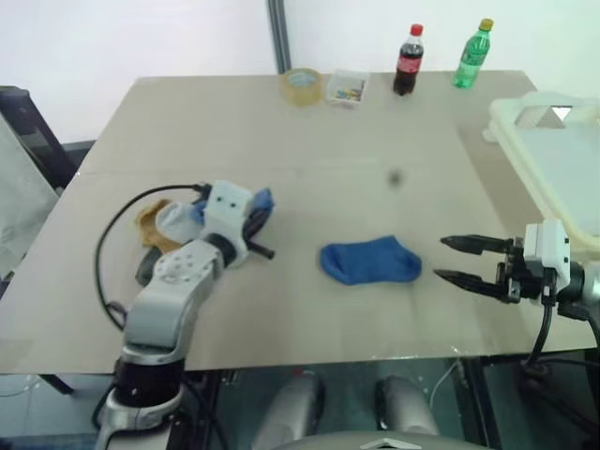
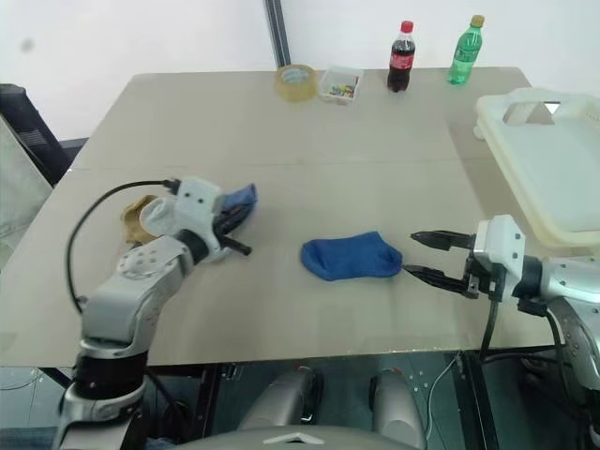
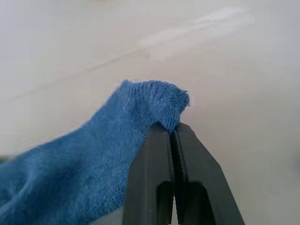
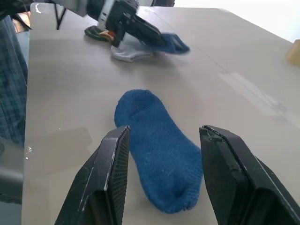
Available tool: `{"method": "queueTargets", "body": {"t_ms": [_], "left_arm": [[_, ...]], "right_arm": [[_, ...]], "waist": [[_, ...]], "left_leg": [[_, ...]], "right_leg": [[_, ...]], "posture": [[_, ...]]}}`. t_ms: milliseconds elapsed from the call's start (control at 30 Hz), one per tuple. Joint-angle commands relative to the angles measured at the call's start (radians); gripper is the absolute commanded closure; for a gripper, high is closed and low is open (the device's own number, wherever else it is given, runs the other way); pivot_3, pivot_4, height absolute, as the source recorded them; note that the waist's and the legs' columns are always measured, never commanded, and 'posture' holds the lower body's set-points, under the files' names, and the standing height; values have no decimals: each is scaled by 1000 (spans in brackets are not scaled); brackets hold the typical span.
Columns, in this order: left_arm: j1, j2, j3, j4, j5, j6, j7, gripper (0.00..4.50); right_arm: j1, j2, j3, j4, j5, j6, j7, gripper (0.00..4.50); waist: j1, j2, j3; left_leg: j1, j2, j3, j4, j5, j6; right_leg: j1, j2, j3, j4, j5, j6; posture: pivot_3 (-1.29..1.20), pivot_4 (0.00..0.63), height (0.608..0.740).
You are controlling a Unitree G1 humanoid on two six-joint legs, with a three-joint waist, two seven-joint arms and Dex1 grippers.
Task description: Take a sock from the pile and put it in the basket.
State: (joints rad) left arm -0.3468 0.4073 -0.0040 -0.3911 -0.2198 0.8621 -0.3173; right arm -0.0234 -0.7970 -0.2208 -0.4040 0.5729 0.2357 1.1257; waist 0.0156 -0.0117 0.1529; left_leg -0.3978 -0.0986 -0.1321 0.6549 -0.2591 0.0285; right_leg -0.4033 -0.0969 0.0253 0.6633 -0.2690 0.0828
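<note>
Left end effector (image 3: 173, 136) is pinched tight on a blue sock's (image 3: 93, 159) cuff, drawing it off the pile (image 1: 164, 225) just behind. Right end effector (image 2: 422, 255) waits parted beside a second blue sock (image 2: 352, 256) on the surface (image 1: 309, 131); basket (image 2: 562, 187) lies beyond it.

My closed left pincer (image 3: 173, 140) of matt black plastic pinches a fuzzy blue knit cloth sock (image 3: 93, 164); beneath it the smooth, matt beige table (image 1: 309, 169) looks laminate.

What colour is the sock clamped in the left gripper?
Blue. The left gripper is shut on a blue sock, shown best in the left wrist view.
</note>
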Motion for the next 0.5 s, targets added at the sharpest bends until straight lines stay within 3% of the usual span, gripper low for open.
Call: {"method": "queueTargets", "body": {"t_ms": [33,400,500], "left_arm": [[-83,-49,-72,127,12,18,-3,4457],[-274,-389,-116,450,-46,5,-7,4457],[-319,-476,-70,510,-65,14,38,4457]], "right_arm": [[-21,5,3,-17,1,-11,-14,2102],[-19,32,27,-43,-26,-9,-77,2102],[-19,35,30,-54,-21,7,-95,2102]], "waist": [[0,0,0],[4,-2,1],[2,-2,1]], "left_leg": [[0,0,0,0,0,0],[-1,0,-1,5,0,0],[-2,-1,-1,9,0,0]], "right_leg": [[0,0,0,0,0,0],[2,1,-1,1,0,0],[3,0,-1,1,1,1]], "posture": [[0,150,740],[0,150,740],[0,150,740]]}}
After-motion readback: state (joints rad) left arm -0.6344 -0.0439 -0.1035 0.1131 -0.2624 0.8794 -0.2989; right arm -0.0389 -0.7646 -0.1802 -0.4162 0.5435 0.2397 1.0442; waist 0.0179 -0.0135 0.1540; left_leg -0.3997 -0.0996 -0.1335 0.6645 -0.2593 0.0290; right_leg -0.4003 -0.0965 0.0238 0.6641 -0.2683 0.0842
